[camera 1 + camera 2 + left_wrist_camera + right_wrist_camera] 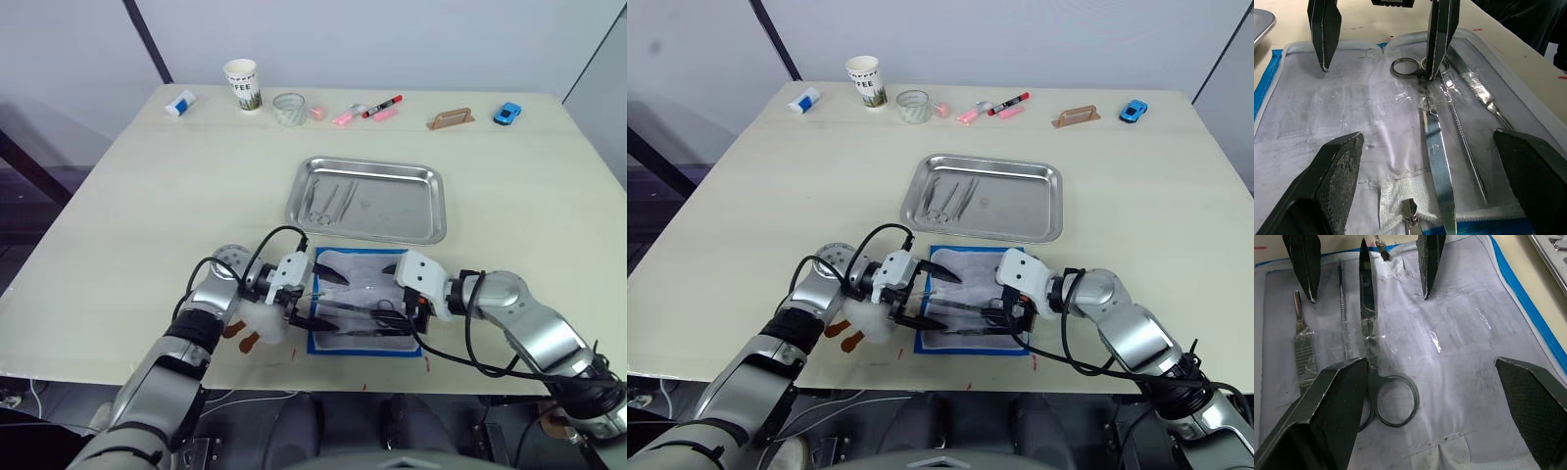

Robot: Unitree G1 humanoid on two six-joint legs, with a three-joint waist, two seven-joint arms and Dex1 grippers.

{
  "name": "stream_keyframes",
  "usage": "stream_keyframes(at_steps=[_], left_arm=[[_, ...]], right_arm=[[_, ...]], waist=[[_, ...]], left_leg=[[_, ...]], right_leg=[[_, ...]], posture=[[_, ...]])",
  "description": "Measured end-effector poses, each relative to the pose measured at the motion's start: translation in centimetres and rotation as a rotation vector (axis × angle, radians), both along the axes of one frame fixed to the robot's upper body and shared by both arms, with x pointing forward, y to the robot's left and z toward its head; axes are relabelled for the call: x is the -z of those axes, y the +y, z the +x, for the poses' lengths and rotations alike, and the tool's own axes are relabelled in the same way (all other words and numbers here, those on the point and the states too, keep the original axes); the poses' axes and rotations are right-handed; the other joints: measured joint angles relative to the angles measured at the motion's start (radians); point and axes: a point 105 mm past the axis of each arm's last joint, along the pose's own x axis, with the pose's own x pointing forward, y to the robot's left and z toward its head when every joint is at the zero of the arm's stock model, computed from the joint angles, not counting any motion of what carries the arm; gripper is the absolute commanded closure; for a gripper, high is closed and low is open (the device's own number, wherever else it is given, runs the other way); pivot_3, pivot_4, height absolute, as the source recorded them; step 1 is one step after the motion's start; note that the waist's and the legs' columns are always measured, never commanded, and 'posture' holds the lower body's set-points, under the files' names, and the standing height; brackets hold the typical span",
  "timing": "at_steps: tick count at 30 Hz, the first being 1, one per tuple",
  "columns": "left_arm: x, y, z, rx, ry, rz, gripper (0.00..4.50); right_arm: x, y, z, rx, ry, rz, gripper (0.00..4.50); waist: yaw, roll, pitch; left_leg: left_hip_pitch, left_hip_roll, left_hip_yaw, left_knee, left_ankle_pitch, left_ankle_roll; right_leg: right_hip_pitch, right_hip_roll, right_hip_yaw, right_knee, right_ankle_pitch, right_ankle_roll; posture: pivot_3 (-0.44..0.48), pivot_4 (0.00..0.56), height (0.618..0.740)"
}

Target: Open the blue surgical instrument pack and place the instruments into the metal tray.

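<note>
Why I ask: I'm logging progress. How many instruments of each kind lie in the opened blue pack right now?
Ring-handled scissors: 1
Slim ribbed rod: 1
Flat-handled tool: 1
Total in the blue pack: 3

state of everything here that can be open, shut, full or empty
instrument pack: unzipped, lying open flat, lining up
scissors: blades shut, in the pack under clear straps
metal tray: holds a few instruments at its left end
left gripper: open over the pack
right gripper: open over the pack
paper cup: upright
</note>
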Motion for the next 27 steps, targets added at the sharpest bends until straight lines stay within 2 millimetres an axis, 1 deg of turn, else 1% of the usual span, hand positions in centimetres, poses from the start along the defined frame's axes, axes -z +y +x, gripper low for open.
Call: stream_keyframes(at_steps=[9, 12, 18, 23, 25, 26, 27], left_arm=[[0.01, 0.02, -0.04, -0.002, 0.003, -0.001, 0.05], [0.0, 0.03, -0.15, -0.003, 0.003, -0.005, 0.05], [0.0, 0.09, -0.18, -0.009, 0.008, -0.006, 0.05], [0.0, 0.08, -0.25, -0.009, 0.01, -0.007, 0.05], [0.0, 0.08, -0.25, -0.009, 0.011, -0.006, 0.0], [0.01, 0.08, -0.24, -0.01, 0.011, -0.006, 0.0], [0.01, 0.08, -0.24, -0.01, 0.011, -0.006, 0.0]], right_arm=[[-0.03, -0.61, 0.03, 0.008, 0.008, -0.035, 0.0], [-0.1, -0.82, -0.36, -0.011, 0.001, -0.045, 0.0], [-0.08, -0.4, -0.58, -0.062, -0.029, -0.029, 0.0], [0.07, 0.0, -0.52, -0.07, -0.03, -0.014, 0.0], [0.15, 0.01, -0.47, -0.068, -0.028, -0.013, 0.5], [0.3, 0.04, -0.5, -0.066, -0.02, -0.011, 0.96], [0.32, 0.05, -0.51, -0.065, -0.019, -0.011, 0.96]], waist=[[0.0, 0.0, -0.001], [0.0, 0.0, -0.001], [-0.002, 0.0, -0.001], [-0.002, 0.0, -0.001], [-0.003, 0.0, -0.001], [-0.002, 0.0, -0.001], [-0.002, 0.0, -0.001]], left_leg=[[0.0, 0.0, 0.0, 0.0, 0.0, 0.0], [0.0, 0.0, 0.0, 0.0, 0.0, 0.0], [0.0, 0.0, 0.0, 0.0, 0.0, 0.0], [0.0, 0.0, 0.0, 0.0, 0.0, 0.0], [0.0, 0.0, 0.0, 0.0, 0.0, 0.0], [0.0, 0.0, 0.0, 0.0, 0.0, 0.0], [0.0, 0.0, 0.0, 0.0, 0.0, 0.0]], right_leg=[[0.0, 0.0, 0.0, 0.0, 0.0, 0.0], [0.0, 0.0, 0.0, 0.0, 0.0, 0.0], [0.0, 0.0, 0.0, 0.0, 0.0, 0.0], [0.0, 0.0, 0.0, 0.0, 0.0, 0.0], [0.0, 0.0, 0.0, 0.0, 0.0, 0.0], [0.0, 0.0, 0.0, 0.0, 0.0, 0.0], [0.0, 0.0, 0.0, 0.0, 0.0, 0.0]], posture=[[0.0, 0.15, 0.718], [0.0, 0.15, 0.718], [0.0, 0.15, 0.718], [0.0, 0.15, 0.718], [0.0, 0.15, 0.718], [0.0, 0.15, 0.718], [0.0, 0.15, 0.718]])
